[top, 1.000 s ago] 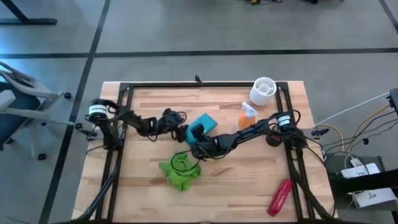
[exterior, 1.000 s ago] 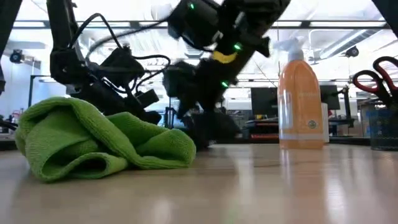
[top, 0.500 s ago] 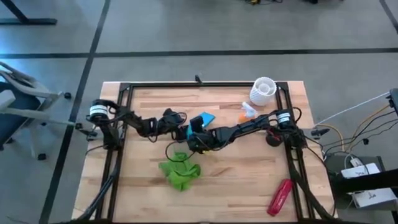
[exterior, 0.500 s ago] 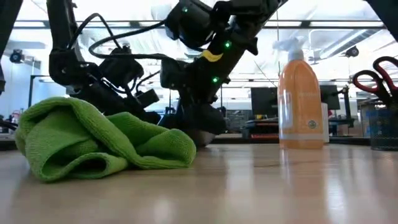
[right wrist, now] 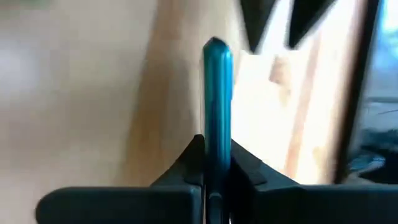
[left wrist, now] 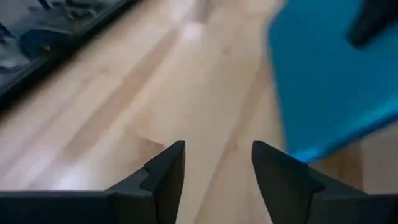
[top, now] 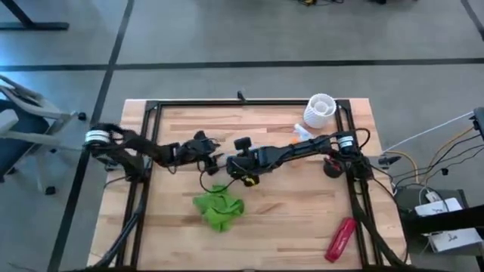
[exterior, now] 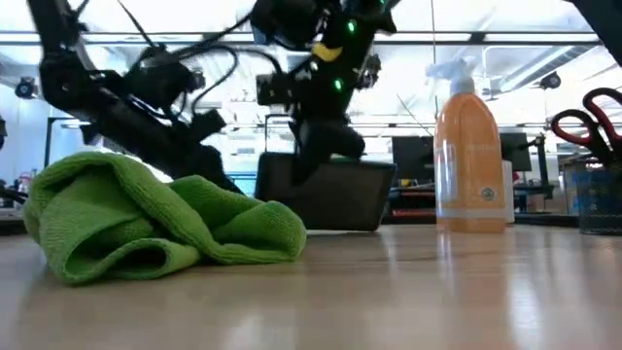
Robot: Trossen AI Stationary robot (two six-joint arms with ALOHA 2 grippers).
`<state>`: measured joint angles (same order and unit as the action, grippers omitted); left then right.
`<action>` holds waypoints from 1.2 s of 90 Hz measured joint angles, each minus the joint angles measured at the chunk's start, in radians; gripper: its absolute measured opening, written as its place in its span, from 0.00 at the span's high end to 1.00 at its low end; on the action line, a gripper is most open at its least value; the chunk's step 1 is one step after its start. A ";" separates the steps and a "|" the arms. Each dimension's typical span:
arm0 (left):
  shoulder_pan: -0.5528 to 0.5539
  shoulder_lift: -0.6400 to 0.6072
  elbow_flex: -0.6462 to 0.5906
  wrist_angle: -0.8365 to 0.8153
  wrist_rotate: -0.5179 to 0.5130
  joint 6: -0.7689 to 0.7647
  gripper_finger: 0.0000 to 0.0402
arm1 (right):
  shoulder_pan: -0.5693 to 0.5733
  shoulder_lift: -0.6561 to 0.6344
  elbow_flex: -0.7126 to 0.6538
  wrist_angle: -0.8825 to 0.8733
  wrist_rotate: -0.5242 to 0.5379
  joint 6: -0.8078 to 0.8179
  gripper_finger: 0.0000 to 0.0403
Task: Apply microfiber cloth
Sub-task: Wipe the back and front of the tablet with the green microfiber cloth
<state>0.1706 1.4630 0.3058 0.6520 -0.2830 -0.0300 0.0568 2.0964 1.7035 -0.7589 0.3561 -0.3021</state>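
The right gripper [right wrist: 216,163] pinches a thin blue device [right wrist: 217,93] edge-up above mid-table. The left gripper [left wrist: 214,163] hovers beside it, fingers spread and empty. The microfiber cloth [top: 219,209] lies crumpled nearer the front edge. No readable writing anywhere.

Spray bottle [exterior: 470,156]: orange, stands upright.
White holder [top: 320,109]: at the table's [top: 302,219] far corner.
Red tool [top: 340,239]: near corner.

Green cloth [top: 218,209] crumpled on table [top: 287,227], below both claws.
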 joint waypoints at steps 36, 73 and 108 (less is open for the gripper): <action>-0.037 -0.184 -0.151 0.142 0.265 0.022 0.58 | -0.150 -0.002 0.158 -0.141 -0.603 0.146 0.99; -0.074 0.036 -0.156 0.272 0.187 0.192 0.52 | -0.256 0.067 0.109 -0.080 -0.928 0.095 0.92; -0.093 0.333 -0.035 0.386 0.294 0.287 0.52 | -0.276 0.138 0.110 -0.016 -0.881 0.086 0.83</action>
<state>0.0772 1.7965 0.2707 1.0383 0.0114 0.2567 -0.2188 2.2349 1.8137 -0.7752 -0.5245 -0.2158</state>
